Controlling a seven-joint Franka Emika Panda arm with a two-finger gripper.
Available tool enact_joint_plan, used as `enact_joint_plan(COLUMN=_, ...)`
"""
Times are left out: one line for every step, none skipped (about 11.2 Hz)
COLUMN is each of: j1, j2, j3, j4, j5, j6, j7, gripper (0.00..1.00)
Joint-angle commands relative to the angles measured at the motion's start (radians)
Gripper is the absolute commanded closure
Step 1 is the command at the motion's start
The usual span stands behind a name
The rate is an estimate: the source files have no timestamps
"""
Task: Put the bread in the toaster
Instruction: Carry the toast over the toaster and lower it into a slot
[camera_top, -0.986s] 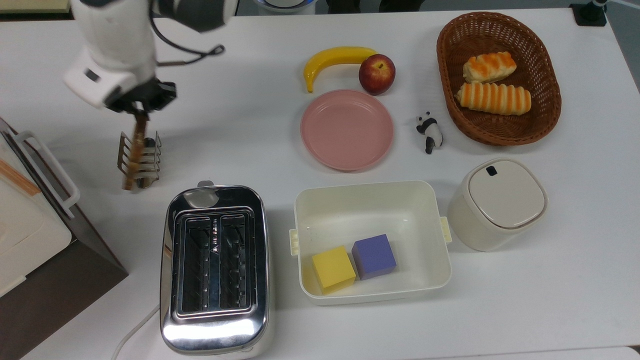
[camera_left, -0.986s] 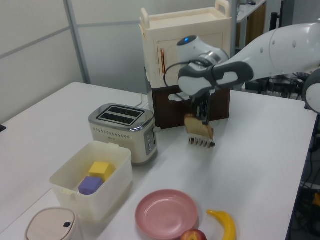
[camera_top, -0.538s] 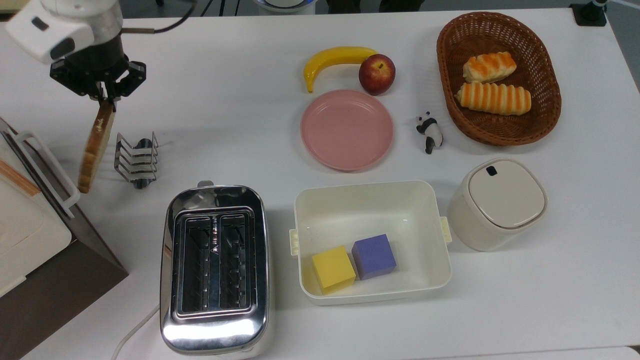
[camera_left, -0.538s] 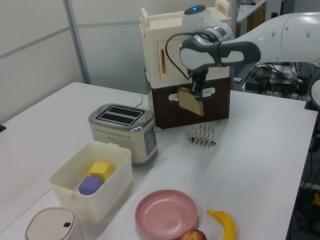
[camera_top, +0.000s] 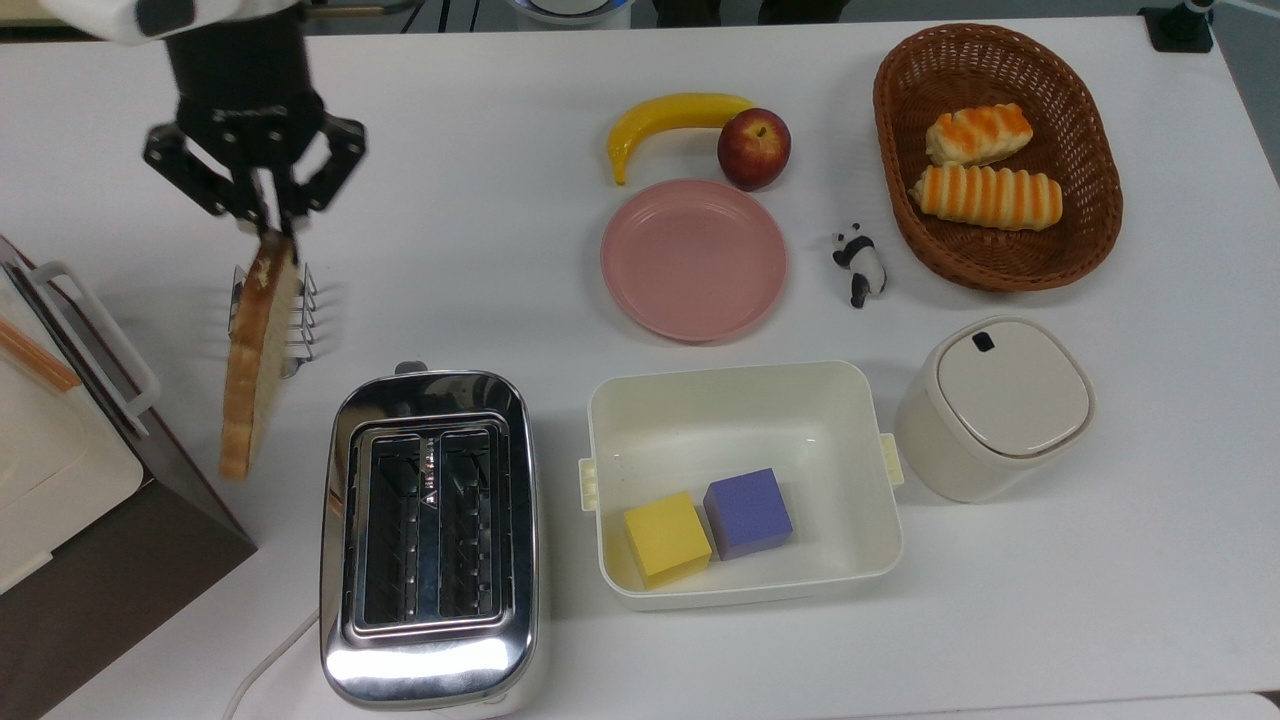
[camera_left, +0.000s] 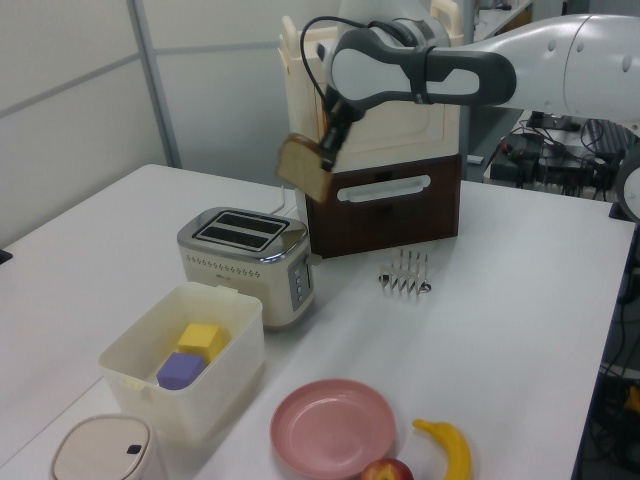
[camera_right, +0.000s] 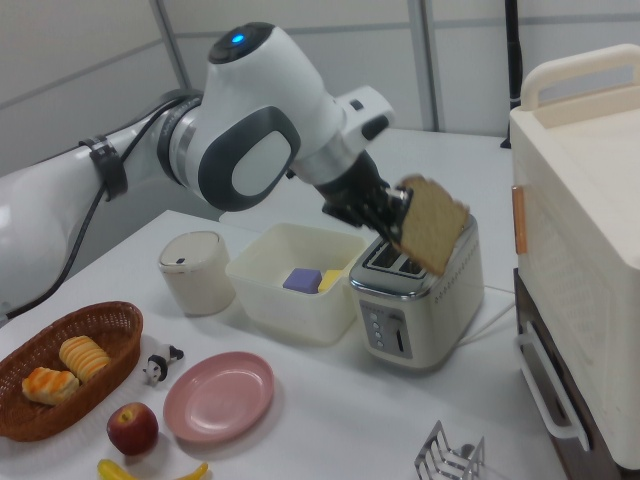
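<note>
Top view: the white bench (camera_top: 1100, 600) carries the chrome toaster (camera_top: 430, 540) at the near left, both slots bare. The pincer (camera_top: 270, 228) is clamped on the top edge of the bread (camera_top: 255, 370), which hangs in the air, tilted, left of the toaster and over the small wire rack (camera_top: 300, 310).

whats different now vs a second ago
The gripper, shut on the bread throughout, lifted the slice out of the wire toast rack and carried it up and toward the toaster. In the left view it now hangs above and just behind the toaster, not yet over the slots. The rack, toaster, tub, plate, fruit and basket stayed put.
</note>
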Motion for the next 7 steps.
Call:
enact_joint_plan(j1=0.002, j2=0.039, j3=0.07, j4=0.016, j5=0.035, j6=0.162, j7=0.066, gripper=1.0)
enact_joint_plan(j1=0.002, j2=0.054, j3=0.098, j4=0.017, j5=0.035, j6=0.193, j7=0.081, gripper=1.0)
enact_joint_plan(j1=0.001, j2=0.067, j3=0.129, j4=0.017, j5=0.035, j6=0.208, j7=0.084, gripper=1.0)
enact_joint_plan(j1=0.002, j2=0.079, j3=0.147, j4=0.017, j5=0.035, j6=0.219, j7=0.087, gripper=1.0)
enact_joint_plan(j1=0.004, j2=0.087, j3=0.161, j4=0.016, j5=0.035, j6=0.219, j7=0.089, gripper=0.99)
enact_joint_plan(j1=0.018, j2=0.097, j3=0.166, j4=0.016, j5=0.035, j6=0.219, j7=0.09, gripper=0.99)
enact_joint_plan(j1=0.021, j2=0.104, j3=0.166, j4=0.011, j5=0.036, j6=0.219, j7=0.099, gripper=0.99)
